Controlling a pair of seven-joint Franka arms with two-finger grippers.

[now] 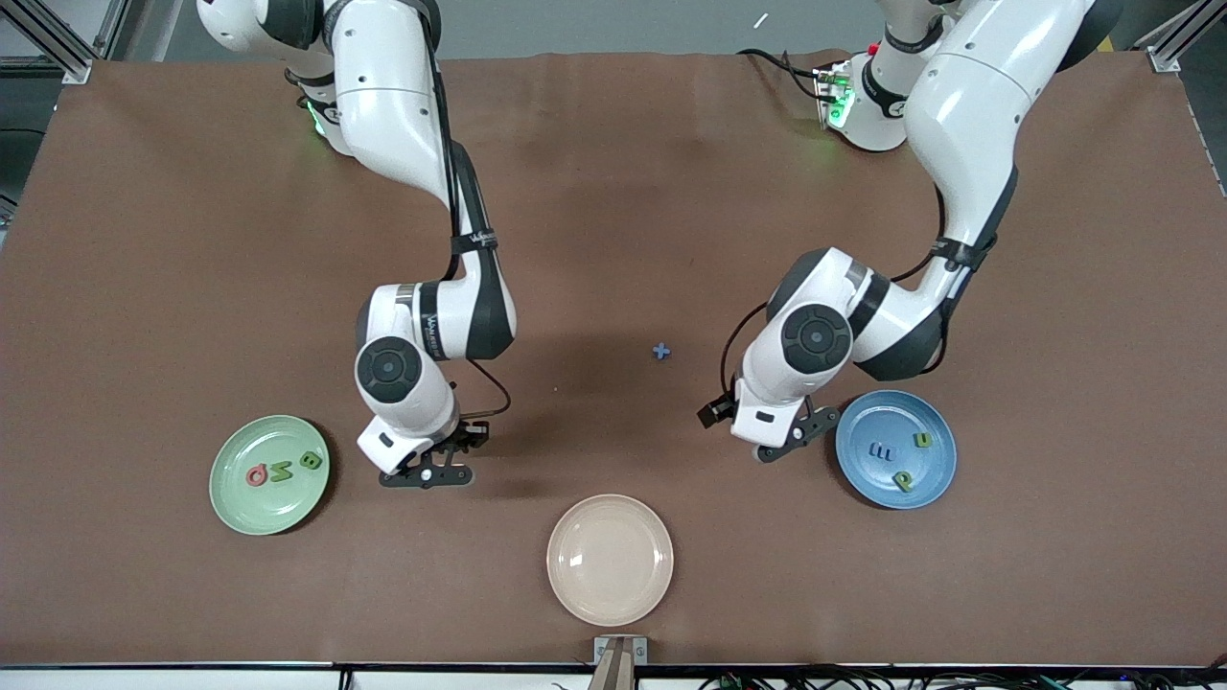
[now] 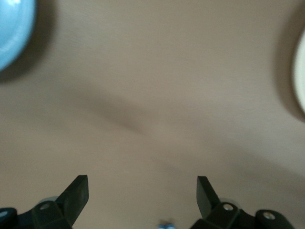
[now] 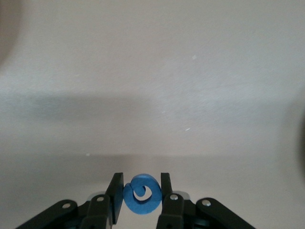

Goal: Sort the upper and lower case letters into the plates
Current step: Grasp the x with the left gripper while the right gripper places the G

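Clamped between the right gripper's (image 3: 138, 193) fingers (image 3: 116, 196): a small blue letter (image 3: 141, 193), curled and round. Held over bare table, between the green plate (image 1: 230, 498) and the cream plate (image 1: 566, 575), close to the green one. Left gripper (image 2: 142, 193) spread wide and empty, hanging over bare table just beside the blue plate (image 1: 868, 479).

On the green plate: a red letter (image 1: 257, 474) and two green ones (image 1: 282, 470) (image 1: 312, 461). On the blue plate: a blue letter (image 1: 880, 449) and two green ones (image 1: 923, 439) (image 1: 903, 480). Lying loose mid-table, farther from the front camera than either gripper: one blue cross-shaped letter (image 1: 661, 352).

Likely risks from here: a thin pinch on a tiny round piece, so possible twisting or slipping out during the carry; release too near the rim, so rolling off onto the table; wrong plate picked, since case hard to read at this size; loose letter overlooked.
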